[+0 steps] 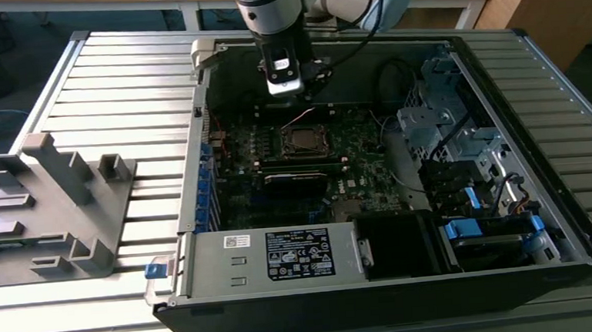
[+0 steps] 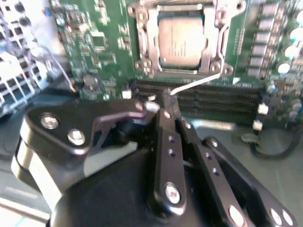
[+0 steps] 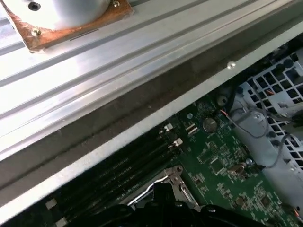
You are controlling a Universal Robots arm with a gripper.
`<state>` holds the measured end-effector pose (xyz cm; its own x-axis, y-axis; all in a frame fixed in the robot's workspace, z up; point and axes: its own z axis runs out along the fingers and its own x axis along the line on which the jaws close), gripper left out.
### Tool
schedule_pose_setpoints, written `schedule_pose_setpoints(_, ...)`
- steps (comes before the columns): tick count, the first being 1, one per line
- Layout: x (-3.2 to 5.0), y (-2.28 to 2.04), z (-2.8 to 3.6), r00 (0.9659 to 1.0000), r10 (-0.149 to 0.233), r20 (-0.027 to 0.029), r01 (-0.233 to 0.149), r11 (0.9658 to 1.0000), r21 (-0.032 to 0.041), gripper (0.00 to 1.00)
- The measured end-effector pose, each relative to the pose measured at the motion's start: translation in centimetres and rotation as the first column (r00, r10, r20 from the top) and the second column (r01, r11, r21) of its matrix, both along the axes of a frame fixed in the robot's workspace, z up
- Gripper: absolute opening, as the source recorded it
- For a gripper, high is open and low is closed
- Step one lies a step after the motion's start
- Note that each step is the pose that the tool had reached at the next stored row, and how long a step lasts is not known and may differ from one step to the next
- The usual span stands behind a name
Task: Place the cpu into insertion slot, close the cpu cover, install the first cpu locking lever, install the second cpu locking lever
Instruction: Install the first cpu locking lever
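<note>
The cpu [image 2: 182, 41] lies flat in the insertion slot [image 1: 303, 141] on the green motherboard, silver face up. The cpu cover [image 2: 143, 35], a silvery frame, lies down around it. A thin silvery locking lever [image 2: 196, 82] runs along the socket's edge beside the memory slots, and one end of it stands free. My gripper [image 2: 168, 100] is shut, its black fingers [image 2: 166, 142] meeting at that free end of the lever. In the exterior view the gripper [image 1: 297, 100] hangs inside the open case, just behind the socket. The first wrist view catches a socket corner bracket [image 3: 175, 177].
The silver power-supply box [image 1: 281, 256] fills the case's near side. The drive cage [image 1: 448, 126] and cables lie at the exterior view's right. Black memory slots [image 2: 213, 97] run beside the socket. A grey fixture [image 1: 51, 204] stands on the ribbed table at the exterior view's left.
</note>
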<state>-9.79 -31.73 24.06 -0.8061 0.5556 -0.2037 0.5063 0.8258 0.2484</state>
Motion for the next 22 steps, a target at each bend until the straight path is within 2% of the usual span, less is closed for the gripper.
schedule_pose_setpoints(2,-0.05,0.35,-0.35,1.0000,0.000,0.0002,0.000,1.0000,0.0013,0.11)
schedule_pose_setpoints(5,-0.05,0.50,-0.89,1.0000,0.000,0.0001,0.000,1.0000,0.0014,0.11)
schedule_pose_setpoints(10,0.25,0.51,-1.25,1.0000,-0.001,0.0000,0.001,1.0000,0.0016,0.11)
schedule_pose_setpoints(18,0.17,0.61,-2.25,1.0000,-0.001,0.0000,0.001,0.9999,0.0123,0.11)
schedule_pose_setpoints(22,0.18,0.76,-2.49,1.0000,-0.001,-0.0001,0.001,0.9999,0.0139,0.11)
